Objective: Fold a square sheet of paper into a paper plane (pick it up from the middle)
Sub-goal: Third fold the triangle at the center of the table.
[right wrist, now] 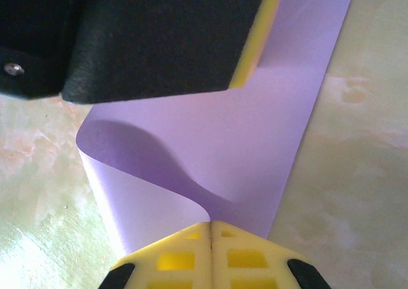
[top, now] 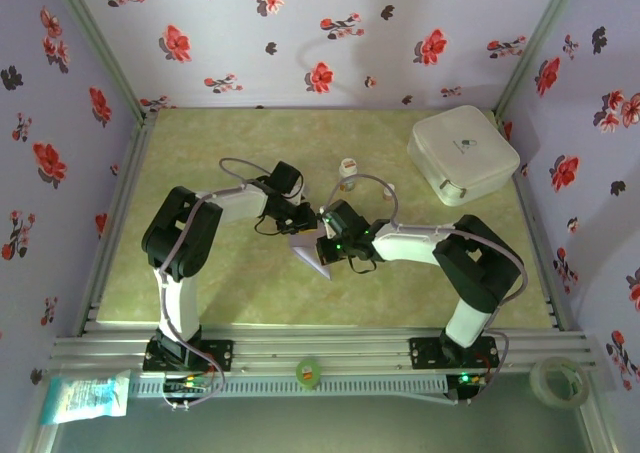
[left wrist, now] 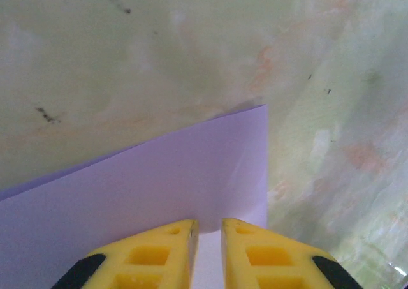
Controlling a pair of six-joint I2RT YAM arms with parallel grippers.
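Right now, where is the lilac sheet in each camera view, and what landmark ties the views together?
Top external: the sheet is at mid-table, just below the frame's centre.
Left wrist: the sheet covers the lower left, with its corner reaching mid-frame.
Right wrist: the sheet runs from the upper right down the centre, curling to the right gripper, which is shut on it.
Shared landmark: the green marbled tabletop.

Worktop point(top: 200, 143): we see a pale green marbled surface with faint orange blotches.
White box point(top: 463, 153): rounded, at the far right corner.
Small white bottle point(top: 347, 167): upright, mid-width, nearer the far edge.
Tape roll point(top: 556, 380): we find it beyond the near right corner.
Green round thing point(top: 308, 373): on the rail along the near edge.
Walls point(top: 300, 33): lilac, with red and dark flowers.
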